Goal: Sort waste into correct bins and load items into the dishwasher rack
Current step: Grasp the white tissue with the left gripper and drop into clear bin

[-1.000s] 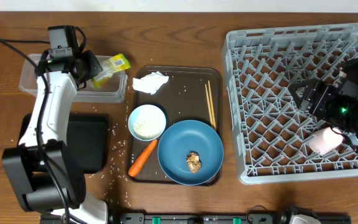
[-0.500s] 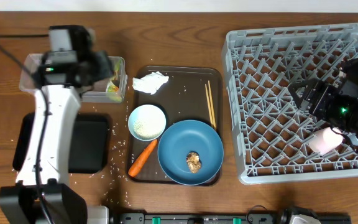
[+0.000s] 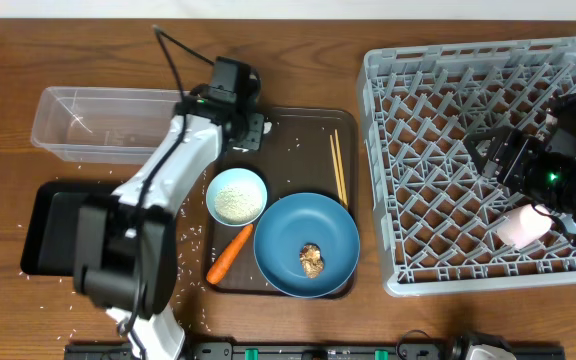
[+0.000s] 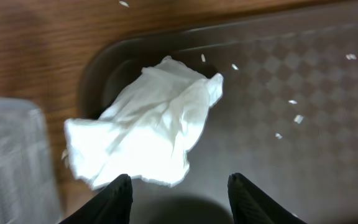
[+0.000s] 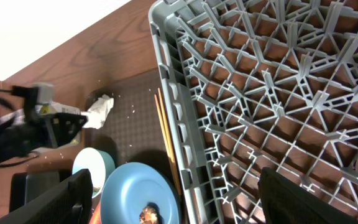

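My left gripper point(image 3: 243, 130) is open and empty, low over the crumpled white napkin point(image 4: 145, 124) at the brown tray's back left corner; the napkin lies just ahead of the fingertips point(image 4: 182, 193). The light-blue bowl point(image 3: 236, 196), carrot point(image 3: 228, 253), chopsticks point(image 3: 338, 168) and dark-blue dish point(image 3: 306, 245) with the brown lump point(image 3: 312, 260) sit on that tray. My right gripper point(image 3: 495, 152) hovers open and empty point(image 5: 179, 199) over the grey rack point(image 3: 448, 90), which holds the pale-pink cup point(image 3: 523, 225). The wrapper and light-blue cup do not show.
The clear tub point(image 3: 98, 125) stands at the back left, the black tray point(image 3: 43, 230) in front of it. Rice grains point(image 3: 183, 235) are scattered on the table and the brown serving tray point(image 3: 288, 125). The left arm crosses the tub's right end.
My left arm swung right from the clear tub to over the napkin on the brown tray. The wrapper it held went into the tub and no longer shows. The right arm stayed still.
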Available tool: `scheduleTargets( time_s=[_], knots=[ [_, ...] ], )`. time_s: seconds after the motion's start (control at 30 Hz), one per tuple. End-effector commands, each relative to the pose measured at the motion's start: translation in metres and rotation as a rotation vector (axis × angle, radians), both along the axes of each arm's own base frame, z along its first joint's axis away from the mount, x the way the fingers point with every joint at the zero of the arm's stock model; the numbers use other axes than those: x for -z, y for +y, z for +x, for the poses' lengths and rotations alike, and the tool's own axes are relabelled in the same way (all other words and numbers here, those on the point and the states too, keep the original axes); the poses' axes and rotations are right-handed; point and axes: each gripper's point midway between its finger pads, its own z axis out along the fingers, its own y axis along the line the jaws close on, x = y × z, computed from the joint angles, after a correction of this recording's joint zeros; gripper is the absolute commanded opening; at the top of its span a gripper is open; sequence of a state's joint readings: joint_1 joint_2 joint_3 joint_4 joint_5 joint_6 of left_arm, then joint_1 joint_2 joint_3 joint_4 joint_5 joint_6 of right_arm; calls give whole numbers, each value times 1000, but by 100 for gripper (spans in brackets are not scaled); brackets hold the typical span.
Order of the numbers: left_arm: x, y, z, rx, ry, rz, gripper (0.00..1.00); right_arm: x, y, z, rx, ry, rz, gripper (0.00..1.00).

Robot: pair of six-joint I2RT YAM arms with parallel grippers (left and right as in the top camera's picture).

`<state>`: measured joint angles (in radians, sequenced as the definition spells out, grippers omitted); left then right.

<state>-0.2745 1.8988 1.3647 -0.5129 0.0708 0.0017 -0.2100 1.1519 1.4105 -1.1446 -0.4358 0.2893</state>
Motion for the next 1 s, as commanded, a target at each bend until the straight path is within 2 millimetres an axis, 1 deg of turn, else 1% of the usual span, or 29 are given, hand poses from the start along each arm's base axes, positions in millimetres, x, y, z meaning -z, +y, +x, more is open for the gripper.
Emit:
scheduleTargets(
  time_s=[0.0, 0.03, 0.17, 0.3, 0.37, 0.47, 0.53, 0.6, 0.67, 0.77, 0.83, 0.87, 0.93, 0.97],
  knots=[
    [25, 6, 2, 8, 24, 46, 51, 0, 2, 0, 4, 4, 7, 79],
    [34, 5, 4, 23, 27, 54, 54, 0, 2, 0, 4, 4, 7, 78],
    [50, 4, 10, 65, 25, 73, 61, 0, 2, 0, 4, 5, 7, 78],
    [64, 4, 10, 71, 44, 80, 61, 0, 2, 0, 4, 4, 7, 78],
    [68, 3, 9, 72, 50, 77, 59, 0, 2, 0, 4, 4, 7, 78],
    [69, 3, 8, 71, 55, 78, 34, 0, 2, 0, 4, 4, 7, 78],
    [64, 3, 8, 71, 52, 77, 12, 0, 2, 0, 4, 4, 7, 78],
    [51, 3, 10, 54, 36, 66, 6, 0, 2, 0, 4, 4, 7, 78],
    [27, 2, 11, 45, 11, 56, 6, 0, 2, 0, 4, 4, 7, 78],
    [-20, 4, 9, 43, -57, 42, 6, 0, 2, 0, 4, 4, 7, 78],
    [-51, 8, 7, 32, -113, 33, 6, 0, 2, 0, 4, 4, 7, 77],
    [-68, 12, 4, 25, -142, 26, 6, 0, 2, 0, 4, 4, 7, 78],
    [-93, 21, 0, 6, -185, 17, 6, 0, 2, 0, 4, 4, 7, 78],
    [-104, 30, -2, -13, -205, 16, 6, 0, 2, 0, 4, 4, 7, 78]
  ],
)
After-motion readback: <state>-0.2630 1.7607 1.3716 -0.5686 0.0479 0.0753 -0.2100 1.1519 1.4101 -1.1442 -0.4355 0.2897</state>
